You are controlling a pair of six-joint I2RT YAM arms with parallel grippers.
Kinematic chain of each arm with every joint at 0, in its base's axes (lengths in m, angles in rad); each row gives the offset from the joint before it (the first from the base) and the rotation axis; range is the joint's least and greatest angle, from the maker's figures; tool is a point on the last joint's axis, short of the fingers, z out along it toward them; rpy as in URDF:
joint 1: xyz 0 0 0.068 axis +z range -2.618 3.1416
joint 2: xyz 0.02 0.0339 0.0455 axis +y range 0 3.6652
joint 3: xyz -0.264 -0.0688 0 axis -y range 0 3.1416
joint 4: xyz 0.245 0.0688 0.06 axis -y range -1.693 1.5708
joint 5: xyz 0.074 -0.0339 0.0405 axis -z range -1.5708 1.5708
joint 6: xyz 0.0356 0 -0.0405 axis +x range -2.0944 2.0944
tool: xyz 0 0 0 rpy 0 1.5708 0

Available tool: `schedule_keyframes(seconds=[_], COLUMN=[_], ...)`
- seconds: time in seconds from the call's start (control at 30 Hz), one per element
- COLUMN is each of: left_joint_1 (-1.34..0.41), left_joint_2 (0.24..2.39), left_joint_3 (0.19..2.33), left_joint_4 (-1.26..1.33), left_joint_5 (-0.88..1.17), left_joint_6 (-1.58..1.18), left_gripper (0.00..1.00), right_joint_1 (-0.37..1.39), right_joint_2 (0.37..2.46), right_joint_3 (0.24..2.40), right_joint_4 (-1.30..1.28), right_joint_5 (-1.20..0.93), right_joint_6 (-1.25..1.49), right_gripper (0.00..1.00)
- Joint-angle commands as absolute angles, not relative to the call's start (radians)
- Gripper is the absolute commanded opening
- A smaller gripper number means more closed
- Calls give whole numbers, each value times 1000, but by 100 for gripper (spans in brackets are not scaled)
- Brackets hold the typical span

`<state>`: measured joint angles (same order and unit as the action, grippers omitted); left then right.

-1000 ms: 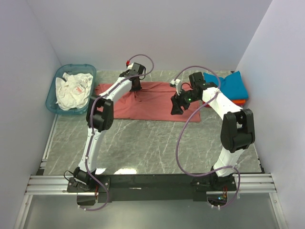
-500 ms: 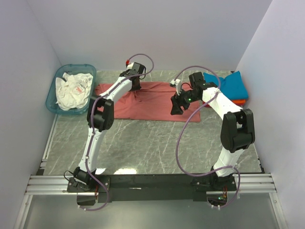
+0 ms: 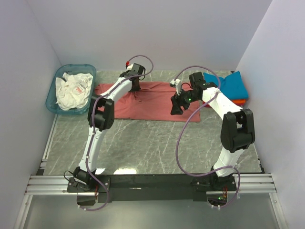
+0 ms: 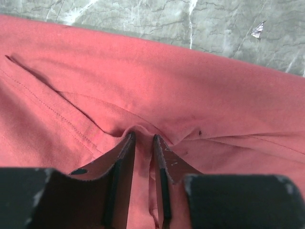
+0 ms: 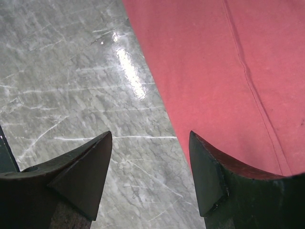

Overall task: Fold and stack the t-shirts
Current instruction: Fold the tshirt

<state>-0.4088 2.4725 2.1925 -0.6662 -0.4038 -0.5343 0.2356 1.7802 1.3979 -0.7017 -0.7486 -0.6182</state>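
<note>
The large dusty-red t-shirt [image 3: 152,102] lies spread flat at the back of the table. My left gripper [image 3: 136,88] is down on its far middle part. In the left wrist view the gripper [image 4: 143,137] is nearly shut on a raised fold of the red t-shirt [image 4: 190,86], with creases running out from the pinch. My right gripper [image 3: 175,110] hovers open over the shirt's near right edge. In the right wrist view it [image 5: 150,138] straddles the border of the red cloth [image 5: 214,71] and holds nothing. A folded teal-blue t-shirt [image 3: 228,85] lies on an orange one [image 3: 240,101] at the back right.
A translucent teal basket [image 3: 51,102] at the back left holds crumpled white cloth [image 3: 72,89]. White walls close in the left, back and right sides. Grey marble tabletop [image 3: 152,148] stretches from the red shirt to the arm bases.
The left wrist has shifted slightly over the shirt. The right arm has stayed still.
</note>
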Motion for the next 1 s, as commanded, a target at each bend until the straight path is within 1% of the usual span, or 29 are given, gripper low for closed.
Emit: schedule_keyframes(seconds=[0.0, 0.1, 0.2, 0.27, 0.3, 0.37, 0.4, 0.53, 0.67, 0.97], left_joint_1=[-402, -399, -399, -397, -397, -397, -397, -397, -397, -397], left_joint_2=[2482, 2490, 2491, 2488, 2477, 2461, 2454, 2408, 2338, 2276], left_joint_3=[2235, 2232, 2227, 2220, 2208, 2197, 2189, 2158, 2085, 2013], left_joint_4=[-658, -657, -652, -646, -634, -620, -614, -565, -508, -468], left_joint_5=[-384, -370, -362, -359, -356, -353, -344, -318, -267, -219], left_joint_6=[-509, -506, -506, -503, -502, -494, -491, -468, -451, -436], left_gripper=[28, 26, 22, 16, 11, 6, 1, 0, 0, 0], right_joint_1=[230, 230, 230, 229, 229, 230, 229, 229, 229, 227], right_joint_2=[1729, 1727, 1726, 1724, 1723, 1724, 1724, 1724, 1721, 1723], right_joint_3=[1399, 1397, 1397, 1396, 1396, 1396, 1396, 1394, 1393, 1391], right_joint_4=[-699, -699, -699, -700, -701, -701, -701, -700, -699, -699], right_joint_5=[-769, -772, -770, -772, -773, -773, -772, -773, -770, -770], right_joint_6=[-623, -623, -623, -624, -624, -624, -624, -624, -624, -626], right_gripper=[72, 72, 72, 72, 73, 73, 73, 73, 73, 73])
